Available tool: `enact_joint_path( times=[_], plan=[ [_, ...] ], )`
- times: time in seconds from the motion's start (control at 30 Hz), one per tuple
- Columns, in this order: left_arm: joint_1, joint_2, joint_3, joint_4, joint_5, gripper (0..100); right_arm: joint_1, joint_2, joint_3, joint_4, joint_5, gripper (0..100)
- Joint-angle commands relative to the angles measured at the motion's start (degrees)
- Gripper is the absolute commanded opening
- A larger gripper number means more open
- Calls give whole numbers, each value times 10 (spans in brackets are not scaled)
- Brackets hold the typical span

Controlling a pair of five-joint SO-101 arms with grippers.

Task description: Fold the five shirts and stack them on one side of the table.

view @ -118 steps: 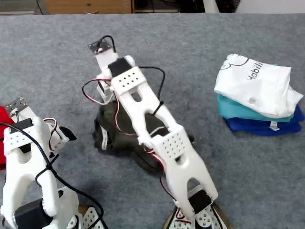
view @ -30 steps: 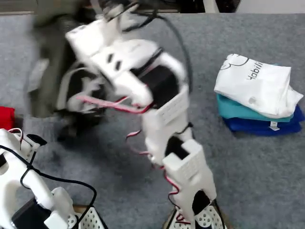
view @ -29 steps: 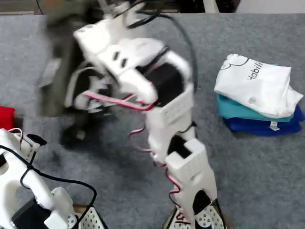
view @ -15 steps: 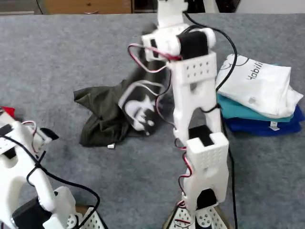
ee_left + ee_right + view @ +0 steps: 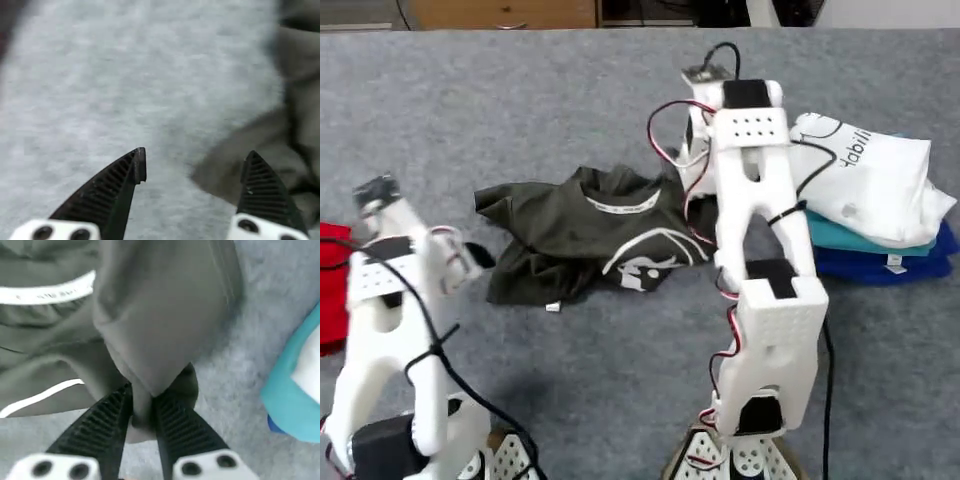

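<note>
A dark olive shirt [image 5: 582,240] with a white print lies spread and crumpled at mid-table. My right gripper [image 5: 142,399] is shut on a fold of this shirt [image 5: 150,315] at its right edge, close to the stack. The stack at the right holds a white shirt [image 5: 855,175] on a teal shirt [image 5: 810,232] on a blue shirt [image 5: 875,265]. My left gripper [image 5: 196,165] is open just above the table at the olive shirt's left edge [image 5: 280,125], and a corner of cloth reaches between its fingers. A red shirt [image 5: 330,285] lies at the table's left edge.
The right arm [image 5: 760,230] stretches from the front edge up between the olive shirt and the stack. The left arm [image 5: 385,320] stands at the front left. Grey carpet-like table surface [image 5: 570,110] lies bare at the back and front middle.
The right arm swung the olive shirt from the back left over to the right and laid it out at mid-table. The left arm came forward to the shirt's left edge.
</note>
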Motion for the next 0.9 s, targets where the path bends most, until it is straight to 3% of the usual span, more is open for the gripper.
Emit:
enact_joint_path(
  times=[0.0, 0.13, 0.2, 0.3, 0.43, 0.57, 0.73, 0.87],
  plan=[
    [98, 1, 12, -43, 42, 308, 12, -26, 51, 8, 30, 3],
    [233, 48, 28, -91, 75, 308, 18, -44, 109, 5, 57, 10],
    [271, 87, 18, -98, 74, 306, 32, -50, 110, 6, 61, 64],
    [262, 140, -40, -50, 69, 236, 47, -68, 106, 8, 62, 211],
    [237, 218, -100, -2, 37, 2, 39, -120, 106, 7, 106, 328],
    [210, 276, -140, 61, 22, 21, 29, -176, 105, 5, 140, 324],
    [143, 226, -107, 91, -100, 16, 0, -218, 79, 5, 142, 316],
    [68, 114, -46, 159, -314, 17, -73, -206, 59, 5, 142, 295]
  ],
)
